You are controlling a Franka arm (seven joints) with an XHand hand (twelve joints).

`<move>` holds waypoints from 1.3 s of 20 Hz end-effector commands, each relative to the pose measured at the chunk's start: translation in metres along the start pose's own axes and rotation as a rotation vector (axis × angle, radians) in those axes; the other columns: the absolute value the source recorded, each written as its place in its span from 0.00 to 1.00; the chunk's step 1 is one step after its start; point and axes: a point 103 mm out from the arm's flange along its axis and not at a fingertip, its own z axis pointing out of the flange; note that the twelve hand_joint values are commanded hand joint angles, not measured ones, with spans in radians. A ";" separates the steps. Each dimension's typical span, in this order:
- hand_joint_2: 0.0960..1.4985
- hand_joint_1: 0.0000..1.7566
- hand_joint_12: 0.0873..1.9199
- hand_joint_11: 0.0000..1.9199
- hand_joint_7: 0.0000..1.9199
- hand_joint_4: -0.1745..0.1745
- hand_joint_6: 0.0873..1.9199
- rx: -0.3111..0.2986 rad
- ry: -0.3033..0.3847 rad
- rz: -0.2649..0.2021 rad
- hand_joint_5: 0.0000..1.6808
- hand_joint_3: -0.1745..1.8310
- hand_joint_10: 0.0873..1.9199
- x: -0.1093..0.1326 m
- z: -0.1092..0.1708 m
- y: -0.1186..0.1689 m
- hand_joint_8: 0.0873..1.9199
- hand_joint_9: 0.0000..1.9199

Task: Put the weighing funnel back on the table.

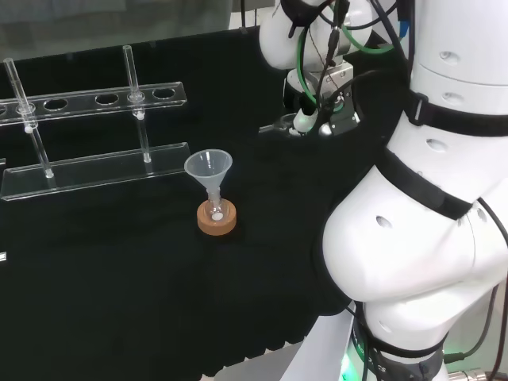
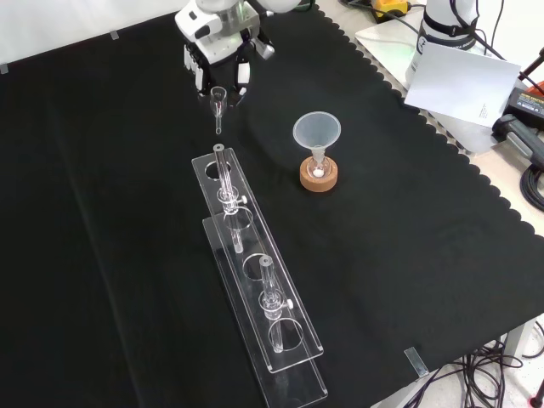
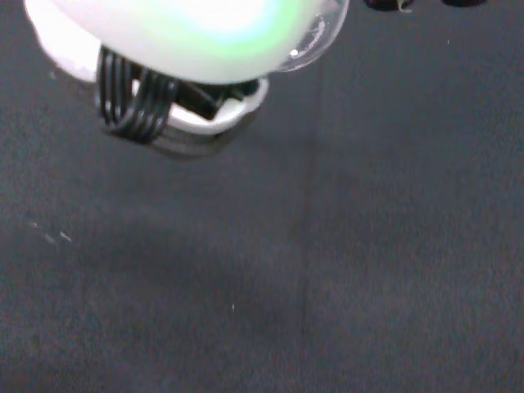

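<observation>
Front view, cloth (image 2: 102,255) — hand (image 2: 218,53) holding weighing funnel (image 2: 218,104)

in the front view a clear funnel (image 2: 316,132) stands mouth up in a small flask (image 2: 317,167) on a cork ring (image 2: 319,178), right of a clear rack (image 2: 293,353) holding two glass tubes (image 2: 224,174), on black cloth (image 2: 110,255).

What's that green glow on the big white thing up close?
Wrist view: the glow sits on the hand, close to the camera; head view: a similar green light shines low on the arm; front view: the weighing funnel in the hand shows just faint glints.
</observation>
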 end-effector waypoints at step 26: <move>0.28 0.61 0.49 0.53 0.72 0.59 0.26 0.099 -0.077 0.007 0.66 0.49 0.00 0.024 0.060 -0.003 0.01 0.63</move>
